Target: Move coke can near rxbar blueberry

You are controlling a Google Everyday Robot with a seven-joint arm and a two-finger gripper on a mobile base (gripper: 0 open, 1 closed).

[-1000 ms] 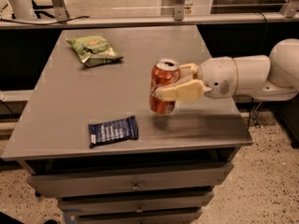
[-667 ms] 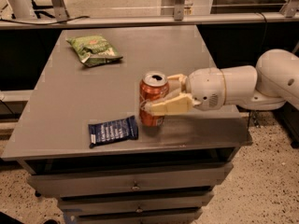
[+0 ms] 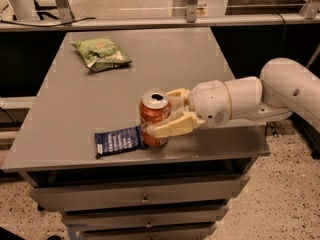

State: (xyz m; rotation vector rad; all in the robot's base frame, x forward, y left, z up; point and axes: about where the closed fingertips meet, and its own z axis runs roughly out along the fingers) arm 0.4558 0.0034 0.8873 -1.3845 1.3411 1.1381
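The gripper [image 3: 161, 113] is seen at lower centre of the frame, carried on a white rounded arm [image 3: 250, 101] that enters from the right edge. Its cream-coloured fingers [image 3: 175, 126] are opening around the small red-orange cylindrical coke can with a silver top [image 3: 154, 115], one finger being at the near side and the other at the far side. The can is upright, its base lying right at the right end of the flat dark navy-blue rxbar blueberry wrapper with white lettering [image 3: 119, 140], which is laid near the front edge of the grey flat-topped table [image 3: 75, 104]. Whether the can's base is set down on the surface cannot be told. A green crinkled chip bag [image 3: 101, 54] is found in the upper left, well apart from both. Compared with the earlier frames, the can and gripper have been shifted left and down, so the gap to the wrapper has been closed.
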